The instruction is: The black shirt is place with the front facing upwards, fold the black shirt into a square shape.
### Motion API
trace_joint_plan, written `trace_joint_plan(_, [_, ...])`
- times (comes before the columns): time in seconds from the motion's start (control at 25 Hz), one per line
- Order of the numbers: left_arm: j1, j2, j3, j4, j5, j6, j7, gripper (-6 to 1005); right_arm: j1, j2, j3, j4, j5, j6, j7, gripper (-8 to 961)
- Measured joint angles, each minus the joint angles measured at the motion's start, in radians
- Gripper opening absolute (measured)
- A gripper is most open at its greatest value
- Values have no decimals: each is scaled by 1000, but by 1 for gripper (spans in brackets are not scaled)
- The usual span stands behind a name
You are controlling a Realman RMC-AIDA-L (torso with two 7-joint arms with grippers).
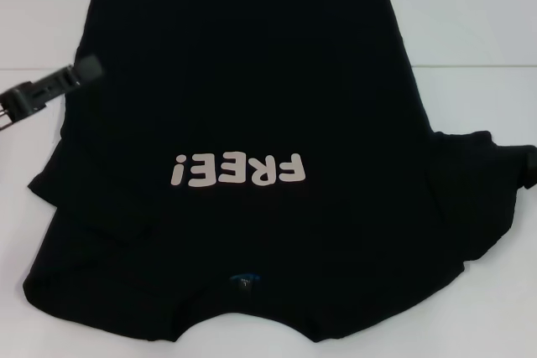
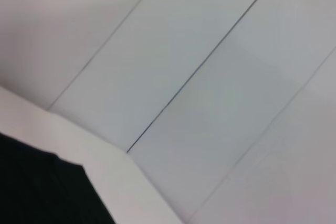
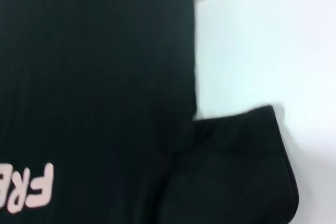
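The black shirt (image 1: 252, 106) lies spread flat on the white table (image 1: 478, 98), front up. Its white "FREE!" lettering (image 1: 239, 171) reads upside down from the head view, and the collar with a small blue neck label (image 1: 244, 277) is at the near edge. My left gripper (image 1: 84, 70) hovers at the shirt's left edge, near the far left corner. A corner of the shirt (image 2: 42, 187) shows in the left wrist view. The right wrist view looks down on the shirt's body (image 3: 94, 77) and its right sleeve (image 3: 236, 166). My right gripper is out of sight.
Bare white tabletop (image 1: 25, 232) lies to the left and right of the shirt. A white wall (image 1: 470, 6) rises behind the table's far edge. The wall's panel seams (image 2: 199, 66) show in the left wrist view.
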Motion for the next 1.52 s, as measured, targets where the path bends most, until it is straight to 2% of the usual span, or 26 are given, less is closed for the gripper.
trace_joint_plan(0.32, [16,-2,-1,-1,-65,24,-6,872,-2,-13,8,-2,92,-38,-10,8])
trace_joint_plan(0.56, [27,-3,-17,-2,-95,38,-17,872,-22,-44,44,0,96,-41,-6,8])
trace_joint_plan(0.72, [27,-3,-45,-24,-117,49,-17,872,-33,-48,83,2,112,-42,-16,8])
trace_joint_plan(0.8, [27,-3,-56,-30,-127,52,-17,872,-33,-42,86,4,138,-58,-31,8])
trace_joint_plan(1.0, [23,-3,-63,-37,-136,54,-17,872,2,-4,45,17,161,-75,-41,8])
trace_joint_plan(1.2, [23,-3,-64,-38,-154,54,-17,872,79,28,-101,75,153,-69,-29,7])
trace_joint_plan(1.4, [27,-3,-65,-38,-156,54,-17,872,120,31,-182,92,151,-39,-1,7])
trace_joint_plan(1.52, [28,-3,-66,-39,-156,54,-17,872,145,41,-205,93,151,-12,9,7])
